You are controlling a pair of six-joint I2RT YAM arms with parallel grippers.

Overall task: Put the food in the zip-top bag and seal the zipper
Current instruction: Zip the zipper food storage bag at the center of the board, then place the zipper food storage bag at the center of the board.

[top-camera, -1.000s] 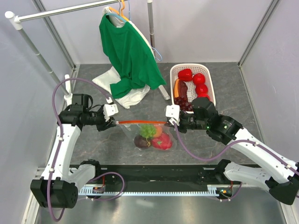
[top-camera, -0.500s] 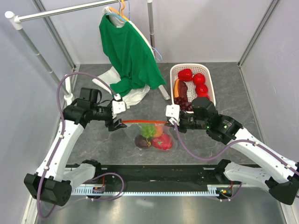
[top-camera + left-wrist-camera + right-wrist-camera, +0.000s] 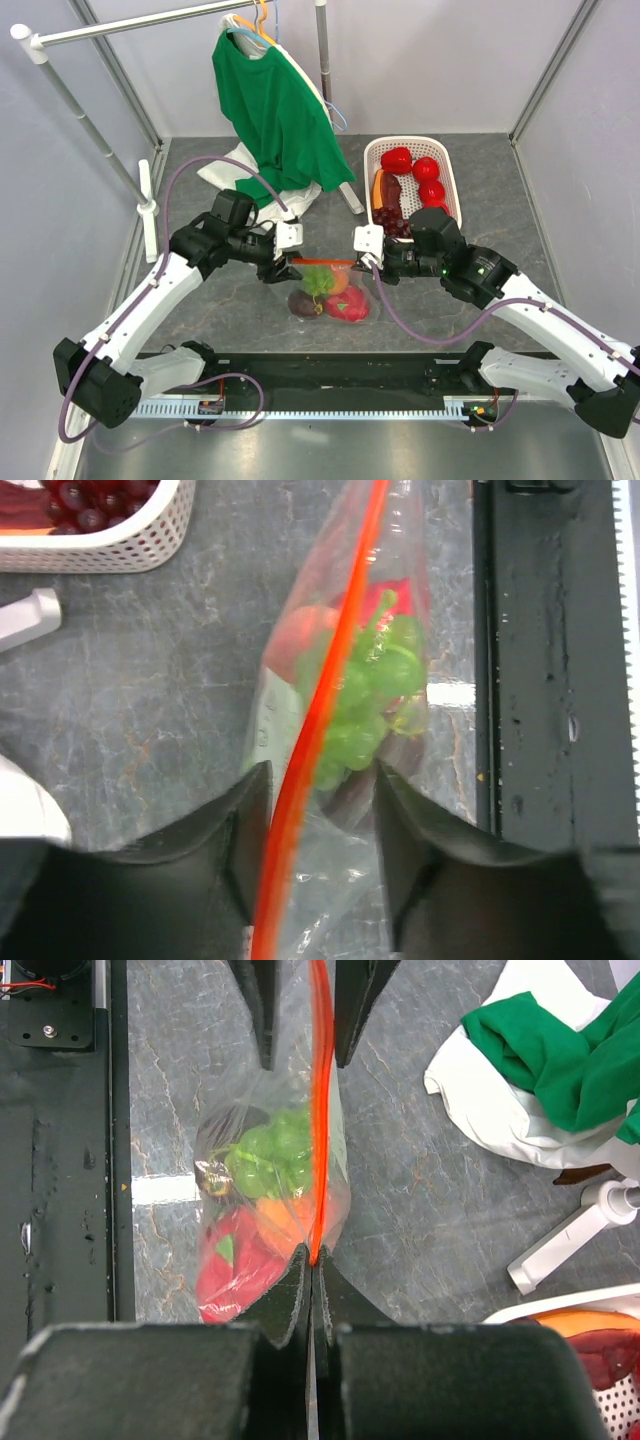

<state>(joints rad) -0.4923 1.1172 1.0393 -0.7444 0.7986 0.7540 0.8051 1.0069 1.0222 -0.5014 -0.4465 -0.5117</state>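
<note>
The clear zip-top bag [image 3: 322, 292] hangs just above the table between my two grippers, its orange-red zipper [image 3: 325, 262] stretched level. Inside it are food pieces: green grapes [image 3: 317, 279], a pink dragon fruit [image 3: 347, 306], a dark fruit [image 3: 303, 302] and an orange one [image 3: 340, 283]. My right gripper [image 3: 362, 262] is shut on the zipper's right end [image 3: 316, 1245]. My left gripper [image 3: 283, 265] stands open astride the zipper [image 3: 320, 710], a gap showing between the strip and the right finger [image 3: 400, 830]. The grapes [image 3: 370, 700] show through the plastic below.
A white lattice basket [image 3: 412, 143] at the back right holds red round fruits [image 3: 412, 165], dark grapes and more food. A green shirt [image 3: 275, 110] hangs from a rack over white cloth [image 3: 240, 175]. A white stand [image 3: 148, 195] is at the left. A black rail [image 3: 330, 365] runs along the near edge.
My left gripper has let go of the zipper's left end, opened, and slid right along the strip toward the bag's middle. The right gripper and bag have stayed put.
</note>
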